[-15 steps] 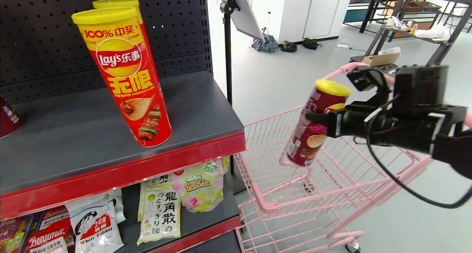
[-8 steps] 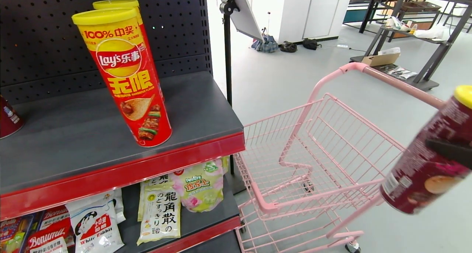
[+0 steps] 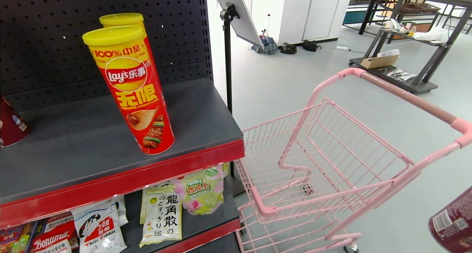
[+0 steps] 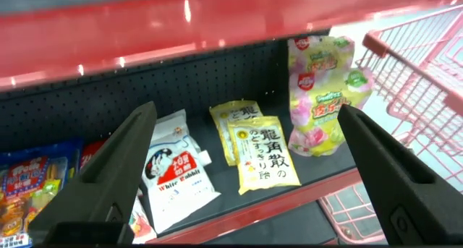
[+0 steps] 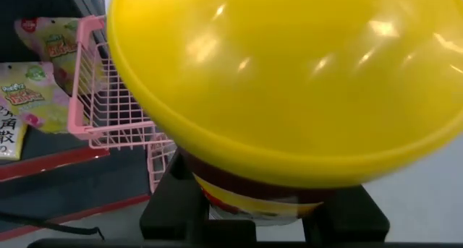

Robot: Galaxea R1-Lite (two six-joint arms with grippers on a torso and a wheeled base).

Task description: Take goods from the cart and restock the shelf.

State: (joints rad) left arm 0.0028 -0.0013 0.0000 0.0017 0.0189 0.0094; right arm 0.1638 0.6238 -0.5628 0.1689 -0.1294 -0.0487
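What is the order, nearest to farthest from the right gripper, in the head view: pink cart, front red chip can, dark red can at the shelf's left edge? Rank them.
1. pink cart: on the floor at the right, beside the right gripper and its maroon can.
2. front red chip can: upright on the upper shelf, near its front.
3. dark red can: same shelf, far left edge.

Bright room with a pale grey floor (image 3: pixel 280 83).
White walls (image 3: pixel 295 13) rise behind a tilted board (image 3: pixel 239 13) on a stand; bags (image 3: pixel 288 47) lie at their foot, black-framed tables (image 3: pixel 424 39) to the right.
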